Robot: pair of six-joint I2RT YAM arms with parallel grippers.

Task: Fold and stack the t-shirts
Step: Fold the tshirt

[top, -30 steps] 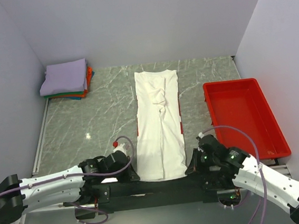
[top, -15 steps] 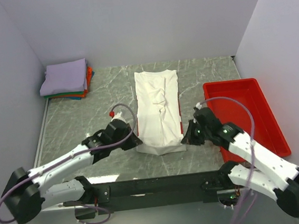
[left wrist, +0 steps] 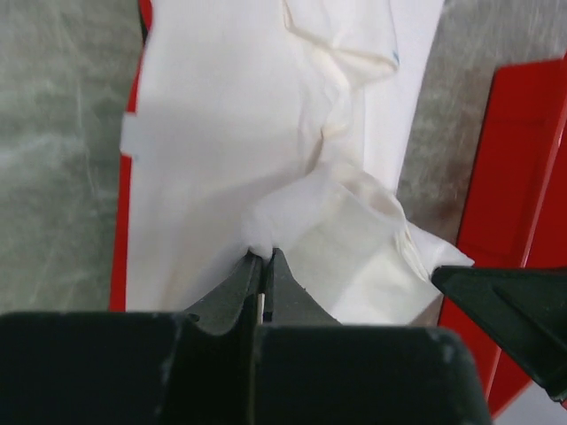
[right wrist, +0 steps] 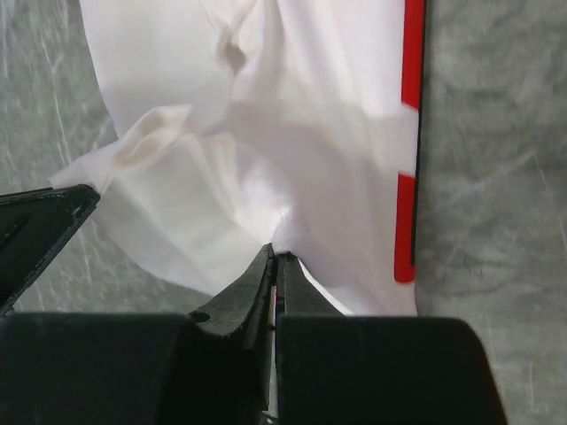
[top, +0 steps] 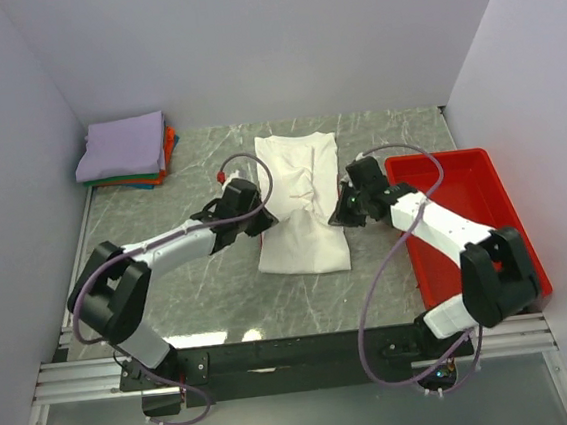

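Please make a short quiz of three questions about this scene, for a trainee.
1. True or false: the left tool is shut on the white t-shirt.
2. Which t-shirt tops the folded stack? A the lavender t-shirt; B a blue one; C a green one.
3. Fill in: from the robot's side, the red tray stands to the ___ of the white t-shirt.
Key: 1 true; 2 A; 3 right.

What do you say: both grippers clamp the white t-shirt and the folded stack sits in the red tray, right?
Not quite. The folded stack is not in the red tray; it sits on the table, far left corner, as the top external view shows. The rest holds: left gripper and right gripper both clamp the white t-shirt.
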